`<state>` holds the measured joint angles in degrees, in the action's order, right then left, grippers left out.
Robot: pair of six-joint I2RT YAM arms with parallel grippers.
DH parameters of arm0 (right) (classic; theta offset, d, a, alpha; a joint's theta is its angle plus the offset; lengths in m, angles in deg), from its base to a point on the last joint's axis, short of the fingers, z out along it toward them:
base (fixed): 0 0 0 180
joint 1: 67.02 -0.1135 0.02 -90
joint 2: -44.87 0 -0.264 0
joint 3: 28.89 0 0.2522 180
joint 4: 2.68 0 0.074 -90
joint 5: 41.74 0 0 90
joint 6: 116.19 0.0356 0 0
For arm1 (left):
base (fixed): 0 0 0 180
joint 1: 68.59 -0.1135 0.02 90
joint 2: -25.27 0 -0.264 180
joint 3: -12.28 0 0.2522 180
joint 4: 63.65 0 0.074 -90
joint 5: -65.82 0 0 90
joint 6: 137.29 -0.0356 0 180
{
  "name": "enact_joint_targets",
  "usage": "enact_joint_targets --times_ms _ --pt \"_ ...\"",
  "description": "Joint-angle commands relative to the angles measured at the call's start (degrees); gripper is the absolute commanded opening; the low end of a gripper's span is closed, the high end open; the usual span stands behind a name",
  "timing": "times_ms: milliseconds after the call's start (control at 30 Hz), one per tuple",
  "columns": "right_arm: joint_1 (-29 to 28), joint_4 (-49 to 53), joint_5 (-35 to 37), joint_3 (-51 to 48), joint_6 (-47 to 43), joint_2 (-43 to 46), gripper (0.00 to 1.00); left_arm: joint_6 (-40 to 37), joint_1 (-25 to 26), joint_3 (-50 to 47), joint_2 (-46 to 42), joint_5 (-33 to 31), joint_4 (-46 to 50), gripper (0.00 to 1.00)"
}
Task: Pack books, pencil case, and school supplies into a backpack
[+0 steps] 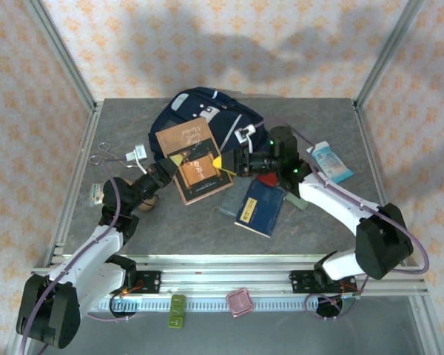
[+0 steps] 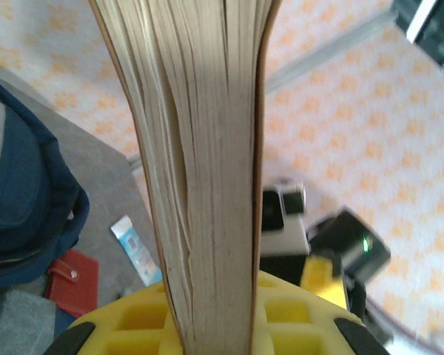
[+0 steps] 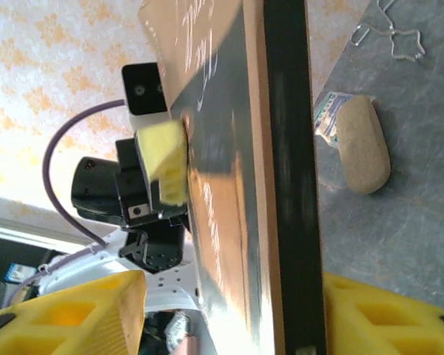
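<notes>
There are two flat books, a brown book [image 1: 196,159] and a navy blue book [image 1: 259,208], one large navy backpack [image 1: 196,103], one slim grey-blue pencil case [image 1: 229,203], two small squarish pieces, a red piece [image 1: 267,180] and a grey-green piece [image 1: 297,200], one white-and-blue tube [image 1: 331,161] and one pair of metal scissors [image 1: 103,156].

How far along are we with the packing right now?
Nothing looks packed yet. In hand: the brown book, clamped by the left pincer, with the right pincer astride its opposite edge, in front of the backpack. Left on the table: the navy book, pencil case, red piece and grey-green piece.
</notes>
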<state>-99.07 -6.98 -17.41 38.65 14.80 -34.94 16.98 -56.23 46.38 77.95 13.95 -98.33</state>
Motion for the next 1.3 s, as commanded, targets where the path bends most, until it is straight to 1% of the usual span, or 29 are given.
enact_joint_targets --times_ms 0,100,167,267,333,400,433,467,500,533,567,600,633,700,733,800,900,967,1100,1267 --pt "-3.24 -9.33 4.54 -1.97 3.37 3.59 0.6 7.8 -0.2 -0.56 1.81 -8.36 -14.5 0.0" --pt "-6.64 -13.17 9.59 -3.53 5.06 3.82 0.61 9.38 0.74 -0.3 3.67 -10.27 -18.69 0.0" --pt "-7.95 -15.28 13.27 -4.13 6.39 3.83 0.61 9.22 2.0 -0.54 3.92 -13.05 -19.4 0.0" --pt "-8.8 -21.38 18.74 -6.29 10.11 3.89 0.62 8.01 4.55 -0.98 3.83 -16.94 -20.07 0.0" --pt "-8.95 -23.99 21.96 -7.34 11.99 3.96 0.61 7.01 6.24 -0.91 3.89 -18.35 -20.33 0.0" --pt "-8.95 -23.89 25.65 -7.81 12.86 4.26 0.56 6.25 7.63 -0.9 3.91 -19.18 -20.02 0.0" --pt "-8.99 -24.09 26.74 -8.07 13.11 4.43 0.52 6.05 8.01 -0.93 3.91 -19.62 -19.94 0.0" --pt "-8.99 -24.57 28.01 -8.48 13.59 4.62 0.42 5.89 8.44 -1.24 3.89 -20.15 -20.08 0.0" --pt "-8.99 -24.7 29.33 -8.89 14.0 4.86 0.26 5.7 8.76 -1.35 3.91 -20.4 -20.12 0.0" --pt "-8.99 -23.51 30.74 -8.9 13.88 5.13 0.13 5.33 8.89 -1.29 3.92 -20.46 -19.75 0.0" --pt "-8.99 -21.82 31.77 -8.78 13.1 5.43 0.04 4.88 8.99 -1.1 4.0 -20.38 -18.88 0.01" --pt "-8.84 -20.4 32.76 -8.78 12.19 5.97 0.0 4.52 8.98 -0.92 4.0 -20.29 -17.79 0.14" --pt "-8.62 -18.84 33.83 -9.01 11.65 6.67 0.0 4.1 8.95 -0.83 3.98 -20.33 -17.08 0.27" --pt "-7.14 -17.06 34.6 -10.17 11.3 8.8 0.0 1.77 8.98 0.01 3.93 -20.53 -12.69 0.5" --pt "-6.19 -16.79 34.63 -10.97 11.45 10.09 0.0 -0.32 8.99 1.09 3.92 -20.45 -9.11 0.55" --pt "-3.1 -14.43 34.95 -12.62 10.94 14.1 0.0 -5.94 8.99 4.88 4.54 -20.42 1.65 0.58" --pt "1.09 -6.5 37.83 -13.21 7.88 20.28 0.0 -13.11 9.22 10.07 7.43 -20.94 13.1 0.63" --pt "3.83 -0.3 40.22 -12.83 5.73 23.84 0.0 -17.37 9.7 13.92 10.91 -20.89 18.69 0.64" --pt "10.53 9.09 43.29 -12.72 4.15 29.1 0.0 -24.46 11.4 23.5 20.63 -21.13 28.47 0.66" --pt "14.83 16.24 47.37 -12.27 1.81 33.73 0.0 -34.08 14.28 39.86 35.79 -23.44 42.87 0.69"
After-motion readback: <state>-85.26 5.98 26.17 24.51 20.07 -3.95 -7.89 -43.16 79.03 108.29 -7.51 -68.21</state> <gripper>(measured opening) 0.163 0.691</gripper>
